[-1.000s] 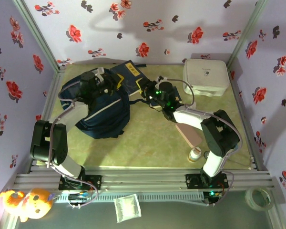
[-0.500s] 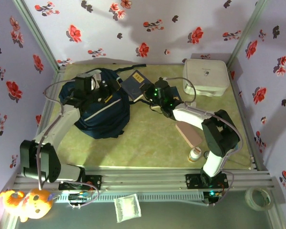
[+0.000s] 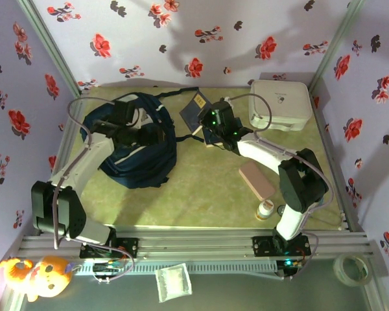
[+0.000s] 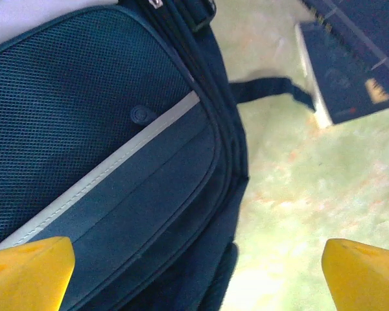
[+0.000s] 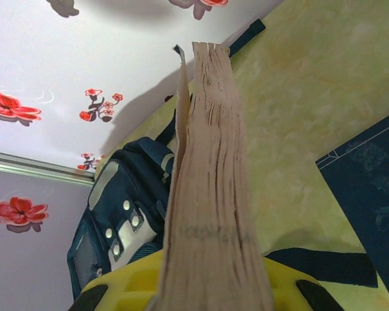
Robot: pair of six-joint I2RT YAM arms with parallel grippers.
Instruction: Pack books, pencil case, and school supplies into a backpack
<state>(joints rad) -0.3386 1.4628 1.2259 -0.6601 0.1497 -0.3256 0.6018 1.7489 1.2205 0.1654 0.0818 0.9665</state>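
The navy backpack lies on the left of the table, its white stripe and mesh pocket facing up. My left gripper hovers just above its front, open wide, with nothing between the yellow fingertips. My right gripper is shut on a dark-blue book, held on edge with its page block rising between the jaws. Another blue book lies flat on the table below it. The pinkish-tan pencil case lies under the right arm.
A white rounded box stands at the back right. A small white bottle stands near the front right, beside the right arm's base. A dark backpack strap trails across the mat toward the books. Flowered walls close in three sides.
My left gripper has opened and shifted right, over the backpack's front. My right gripper has closed further on the book and carried it right, away from the backpack.
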